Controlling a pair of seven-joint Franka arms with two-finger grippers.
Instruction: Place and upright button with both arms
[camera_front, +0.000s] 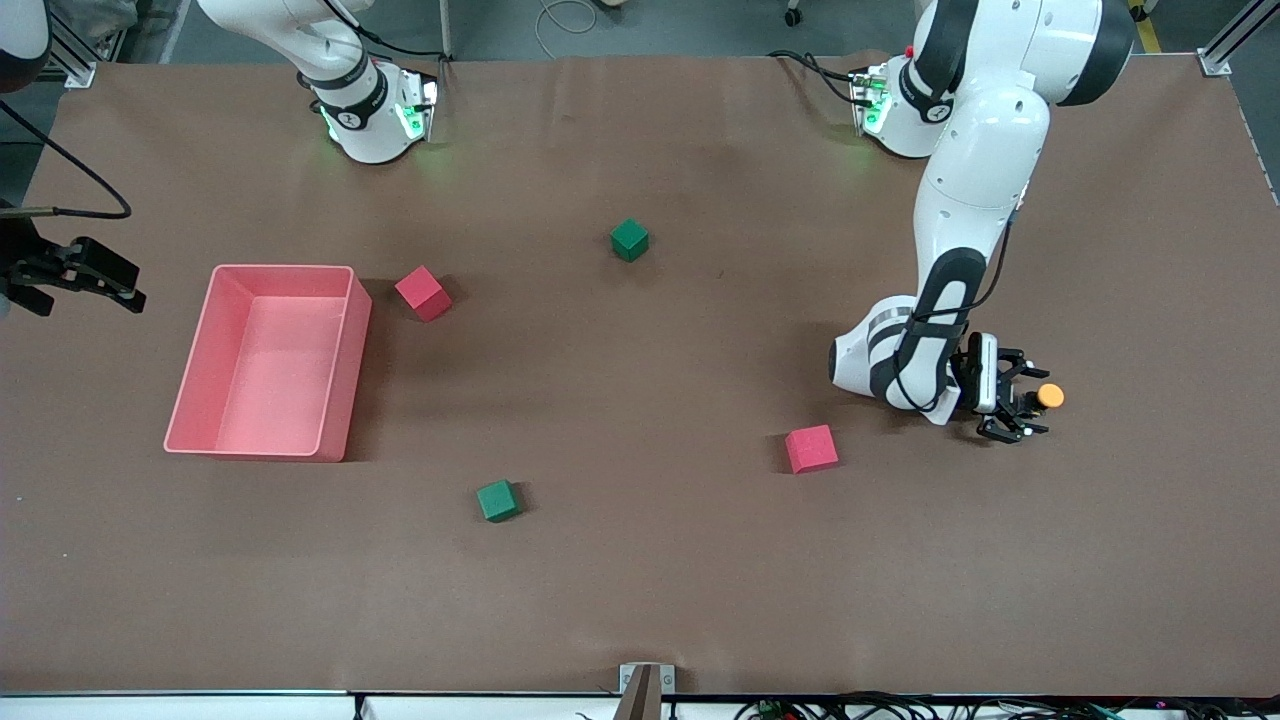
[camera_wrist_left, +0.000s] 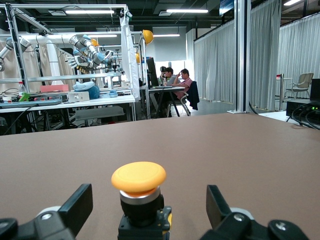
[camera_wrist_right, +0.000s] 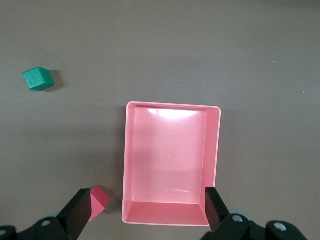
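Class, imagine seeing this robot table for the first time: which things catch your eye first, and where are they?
The orange-capped button stands upright between the open fingers of the left gripper, low at the left arm's end of the table. The pink bin lies at the right arm's end, under the open right gripper.

You are looking at two glossy white arms with black joint bands; green lights are glowing at both bases. A black cable is running down the left arm's forearm. Its left hand (camera_front: 1018, 398) is black, as is the right hand (camera_front: 75, 270), cable trailing.
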